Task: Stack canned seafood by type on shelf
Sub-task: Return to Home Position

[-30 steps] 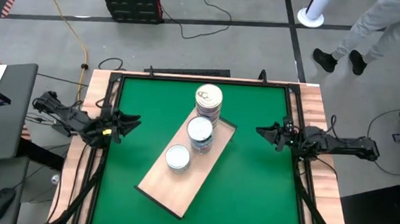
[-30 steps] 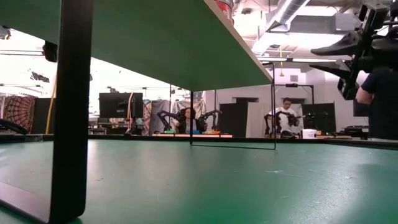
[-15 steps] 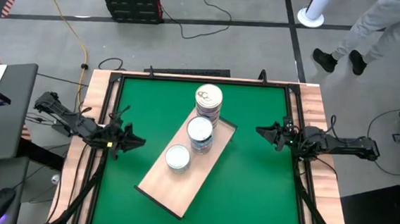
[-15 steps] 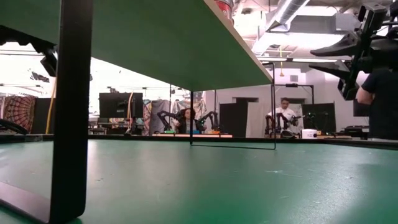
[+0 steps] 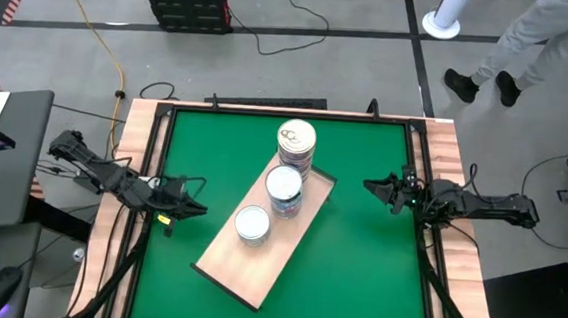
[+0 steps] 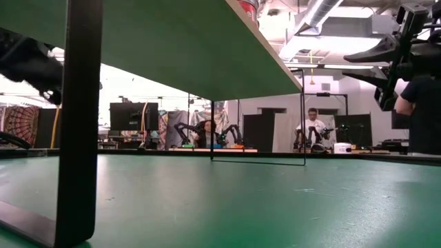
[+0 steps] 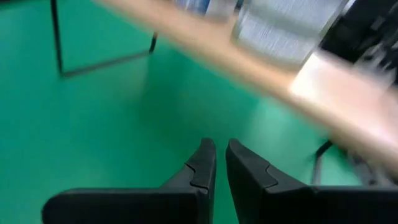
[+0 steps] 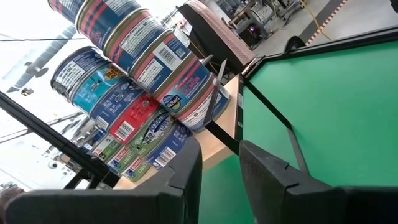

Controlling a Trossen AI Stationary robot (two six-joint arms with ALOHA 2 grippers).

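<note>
On the shelf (image 5: 239, 271), laid diagonally across the table (image 5: 356, 269), tins (image 5: 284, 184) are stacked in three upright columns, lids up. Rigid, light, probably slick, they are judged best gripped across the sides. Near the edges, the left gripper (image 5: 198, 210) is held almost closed, the right gripper (image 5: 374, 188) parted, both empty.

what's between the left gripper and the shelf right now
Nothing but bare green table: in the high view the left gripper hangs over the table's left side, apart from the shelf. The right gripper waits at the right edge.
</note>
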